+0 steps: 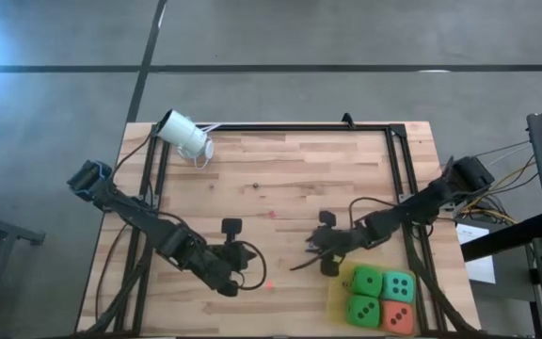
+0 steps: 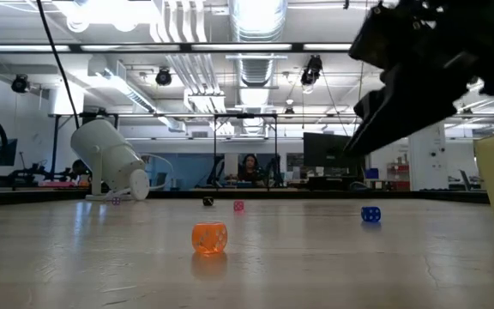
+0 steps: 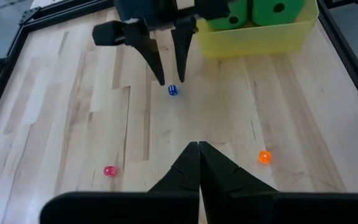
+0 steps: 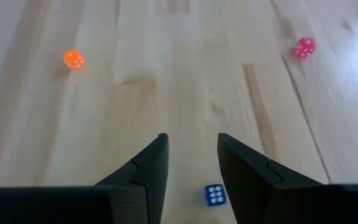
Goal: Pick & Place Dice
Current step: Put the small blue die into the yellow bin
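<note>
- Where our right gripper (image 4: 192, 138) hangs low over the wood, its two fingers stand spread with nothing between them. A small blue die (image 4: 214, 195) lies on the boards just under and between them.
- Just beside that gripper sits the yellow tray (image 3: 260, 40), at the table's near right corner. All four soft dice (image 1: 367, 281) are packed in it two by two: two green, one teal, one orange-red.
- We judge the step in hand to be an approach. The right arm is empty, and we cannot tell whether it is after the little blue die or one of the cubes in the tray.
- For the blue die, the next move calls for a straight descent, keeping the die centred, then a gentle close, since so small a piece could skip aside.
- Our left gripper (image 3: 199, 144) waits near the table's front middle, fingers pressed together and holding nothing.
- Farther out on the boards lie a small orange die (image 4: 73, 59) and a small pink die (image 4: 304, 47), well apart.
- At the far left edge stands a white cylinder (image 1: 184, 135), tilted.
</note>
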